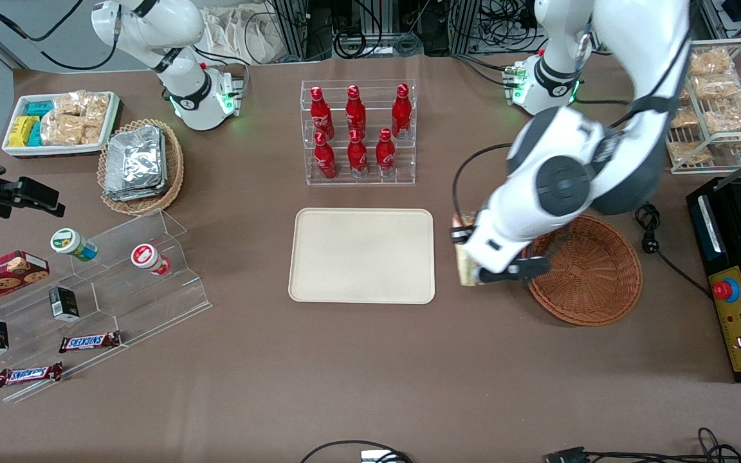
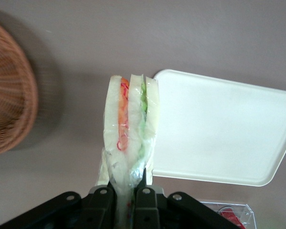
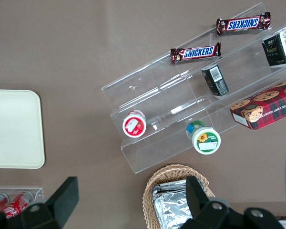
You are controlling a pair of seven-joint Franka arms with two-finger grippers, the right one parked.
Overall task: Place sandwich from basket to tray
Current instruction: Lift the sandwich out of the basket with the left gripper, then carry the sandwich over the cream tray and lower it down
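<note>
My left gripper (image 1: 470, 254) is shut on the clear-wrapped sandwich (image 1: 465, 269), a pale bread wedge with orange-red and green filling. It holds the sandwich above the table in the gap between the cream tray (image 1: 362, 255) and the orange-brown wicker basket (image 1: 592, 273). In the left wrist view the sandwich (image 2: 131, 124) sticks out from between the black fingers (image 2: 145, 188), with the tray (image 2: 219, 129) beside it and the basket's rim (image 2: 12, 90) at the frame's edge. The basket holds nothing that I can see.
A clear rack of red bottles (image 1: 359, 132) stands farther from the camera than the tray. A lighter basket of foil packs (image 1: 139, 164), a white tray of snacks (image 1: 62, 122) and a clear stepped shelf (image 1: 87, 289) lie toward the parked arm's end. A black machine (image 1: 740, 276) and a wire rack (image 1: 718, 103) stand past the basket.
</note>
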